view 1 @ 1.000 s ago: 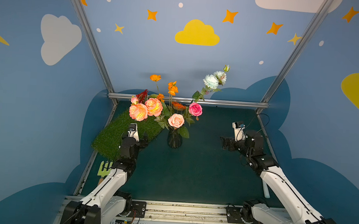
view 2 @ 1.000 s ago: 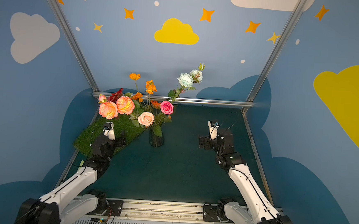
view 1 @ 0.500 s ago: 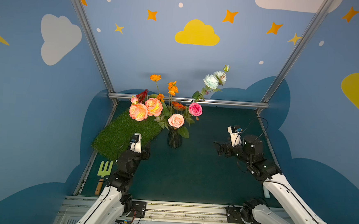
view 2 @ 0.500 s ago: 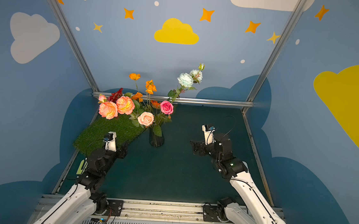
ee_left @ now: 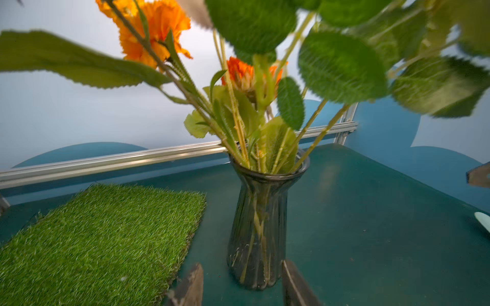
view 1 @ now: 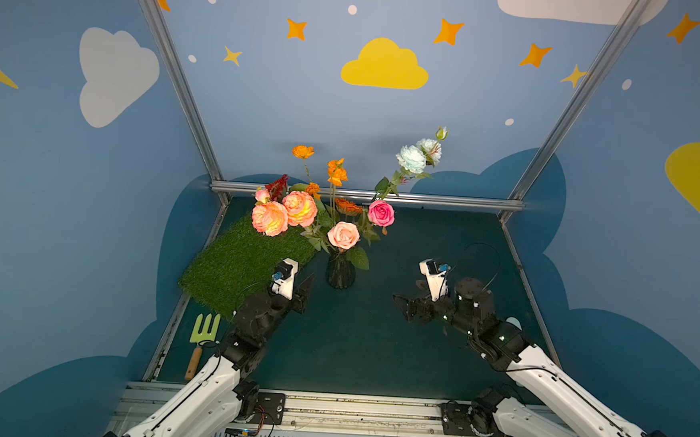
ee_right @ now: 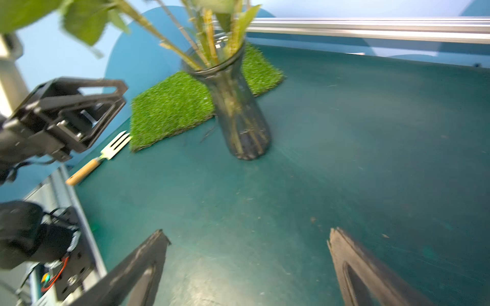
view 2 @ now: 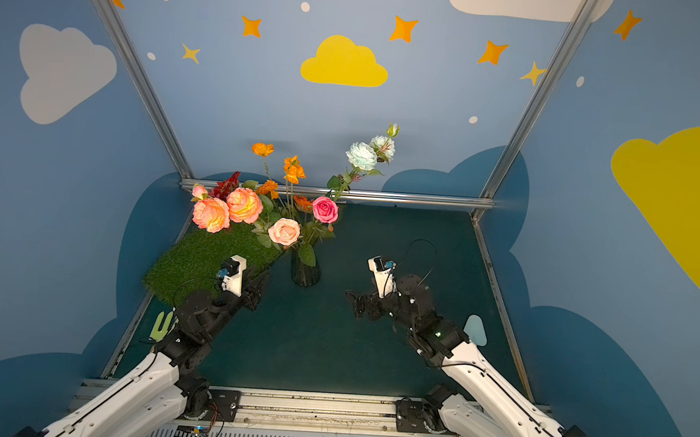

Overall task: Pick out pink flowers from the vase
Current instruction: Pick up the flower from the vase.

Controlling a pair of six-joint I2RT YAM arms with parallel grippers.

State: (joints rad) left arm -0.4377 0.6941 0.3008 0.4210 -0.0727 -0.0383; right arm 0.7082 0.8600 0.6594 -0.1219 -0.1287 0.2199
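Observation:
The dark ribbed glass vase [view 1: 340, 273] [view 2: 305, 271] stands mid-table beside the mat. The pink flowers rise from it: a branch of peach-pink blooms [view 1: 284, 213] leaning left, a pale pink rose [view 1: 343, 235] at the front and a hot-pink rose [view 1: 381, 213] behind. My left gripper [view 1: 307, 283] is low, just left of the vase. In the left wrist view its fingers flank the vase [ee_left: 258, 225] foot with a gap on one side; the left gripper [ee_left: 241, 267] is open. My right gripper [view 1: 401, 304] [ee_right: 249, 238] hangs wide open and empty, right of the vase [ee_right: 238, 111].
Orange flowers [view 1: 336, 171], a red spike [view 1: 277, 186] and white-bluish blooms [view 1: 416, 157] share the vase. A green grass mat [view 1: 245, 267] lies at the left, a garden fork [view 1: 201, 343] in front of it. A pale blue object [view 2: 476, 329] lies by the right arm.
The left arm has come forward and right, off the mat, down beside the vase, and its jaws have narrowed. The right gripper has dropped and moved left toward the vase, still open.

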